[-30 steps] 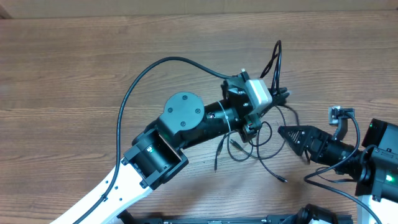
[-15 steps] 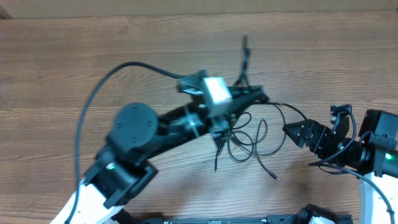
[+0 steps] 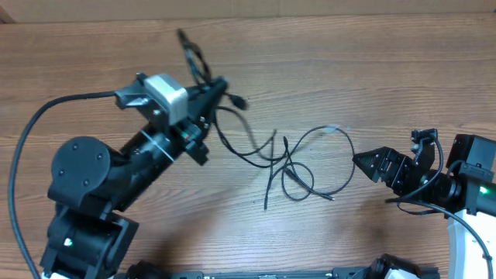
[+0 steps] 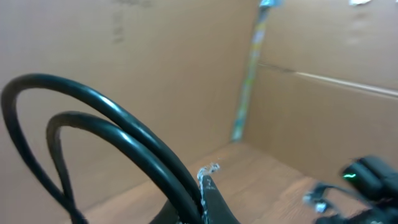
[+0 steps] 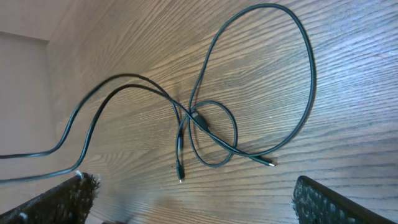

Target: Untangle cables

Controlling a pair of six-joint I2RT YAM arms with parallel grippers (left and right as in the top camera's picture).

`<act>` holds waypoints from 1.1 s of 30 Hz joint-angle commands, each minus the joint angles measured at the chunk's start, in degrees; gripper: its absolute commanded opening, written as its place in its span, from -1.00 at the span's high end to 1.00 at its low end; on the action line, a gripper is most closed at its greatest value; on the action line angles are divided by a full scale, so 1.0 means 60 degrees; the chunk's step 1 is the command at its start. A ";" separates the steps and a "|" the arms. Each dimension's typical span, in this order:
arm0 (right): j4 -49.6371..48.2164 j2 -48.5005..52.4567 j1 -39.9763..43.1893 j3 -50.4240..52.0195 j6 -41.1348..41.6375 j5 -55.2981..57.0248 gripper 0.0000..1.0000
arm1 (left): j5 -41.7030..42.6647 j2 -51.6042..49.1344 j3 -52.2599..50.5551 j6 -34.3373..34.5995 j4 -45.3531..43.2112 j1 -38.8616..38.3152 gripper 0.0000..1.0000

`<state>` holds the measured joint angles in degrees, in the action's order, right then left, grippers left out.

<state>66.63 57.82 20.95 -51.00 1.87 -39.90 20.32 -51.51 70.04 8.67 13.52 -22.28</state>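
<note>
Left hand (image 3: 215, 85) first: we see it clenched on the thin black flexible cables (image 3: 288, 167), raised over the far-left part of the brown wooden bench (image 3: 387, 62). A short bight sticks up beyond it, and two strands trail down toward the middle. From the left wrist those strands (image 4: 118, 118) arc close across the lens.

The rest lies flat mid-bench as a wide loop (image 5: 313, 81) and a smaller ring (image 5: 236, 134) with several crossings between them, and the small plug ends (image 5: 181, 179) lie free. Our right hand (image 3: 363, 163) hovers just beside the wide loop, its fingers (image 5: 74, 193) spread and holding nothing.

We judge the risk to be this: nothing pins the heap, so more pull from the left would likely drag it whole or cinch the small ring tight at the crossing. A plug end could also snag in a loop. With two strands in one grasp, they may not part.
</note>
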 commanded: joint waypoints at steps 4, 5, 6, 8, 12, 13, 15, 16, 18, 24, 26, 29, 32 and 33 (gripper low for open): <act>-0.0062 -0.0033 0.0004 -0.0135 -0.0076 0.0219 -1.00 | -0.2127 -0.0051 0.0157 0.1140 0.2047 0.0874 0.89; -0.0062 -0.0033 0.0004 -0.0135 -0.0076 0.0219 -1.00 | -0.2240 -0.0109 0.0157 0.1191 0.2390 0.0940 0.77; -0.0073 -0.0033 0.0004 -0.0135 -0.0076 0.0219 -1.00 | -0.2251 -0.0171 0.0157 0.1198 0.2707 0.0998 0.57; -0.0117 -0.0033 0.0004 -0.0135 -0.0073 0.0219 -1.00 | -0.2240 -0.0372 0.0157 0.1202 0.3289 0.1045 0.14; -0.0127 -0.0033 0.0004 -0.0135 -0.0069 0.0215 -1.00 | -0.2204 -0.0878 0.0157 0.1202 0.4481 0.1035 -0.95; -0.0127 -0.0033 0.0004 -0.0135 -0.0069 0.0215 -1.00 | -0.2208 -0.1013 0.0157 0.1202 0.4809 0.1035 -0.99; -0.0113 -0.0033 0.0004 -0.0135 -0.0073 0.0215 -0.99 | -0.2208 -0.1322 0.0157 0.1202 0.5490 0.1035 -0.99; -0.0076 -0.0033 0.0004 -0.0135 -0.0073 0.0215 -1.00 | -0.2215 -0.1464 0.0157 0.1202 0.5767 0.1035 -1.00; -0.0011 -0.0033 0.0000 -0.0135 -0.0076 0.0215 -1.00 | -0.2215 -0.1741 0.0157 0.1202 0.6204 0.1035 -1.00; 0.0025 -0.0033 0.0000 -0.0135 -0.0080 0.0098 -1.00 | -0.2215 -0.2473 0.0153 0.1209 0.6969 0.1035 -0.99; 0.0025 -0.0033 0.0000 -0.0131 -0.0095 -0.0153 -1.00 | -0.2218 -0.2659 0.0153 0.1300 0.7049 0.1035 -0.99; 0.0022 -0.0033 -0.0051 -0.0127 -0.0408 -0.0637 -1.00 | -0.2222 -0.2925 0.0153 0.1479 0.7005 0.1042 -0.99; -0.0135 -0.0033 -0.0382 -0.0127 -0.0393 -0.0805 -1.00 | -0.2211 -0.3169 0.0153 0.1647 0.6940 0.1042 -0.99; -0.0197 -0.0033 -0.0495 -0.0127 -0.0393 -0.0852 -1.00 | -0.2211 -0.3213 0.0153 0.1643 0.6929 0.1042 -0.99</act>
<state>66.32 57.82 19.94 -51.00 0.69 -42.19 7.84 -69.67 70.13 16.82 55.51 -16.34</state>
